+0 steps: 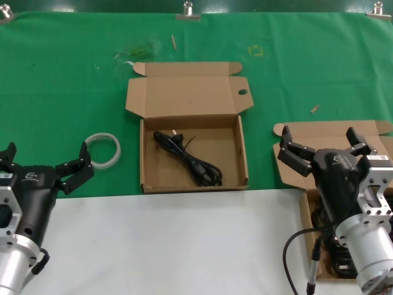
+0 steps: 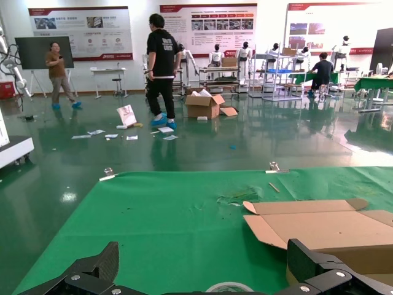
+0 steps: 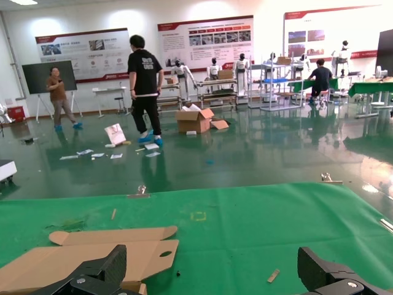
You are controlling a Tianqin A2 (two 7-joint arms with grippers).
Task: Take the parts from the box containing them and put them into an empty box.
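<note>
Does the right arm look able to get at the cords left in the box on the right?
Probably yes: the right gripper, open, hangs above that box; its lid is open, and the cords lie uncovered below.

head looks down; wrists face hall

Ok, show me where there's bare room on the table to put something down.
Free: the green cloth left of the open brown cardboard box with a lid hole, beyond the white ring; the white strip before that box. Crowded: the right edge, where the right end effector hangs over the second cardboard box. A black power cord lies in the holed box.
</note>
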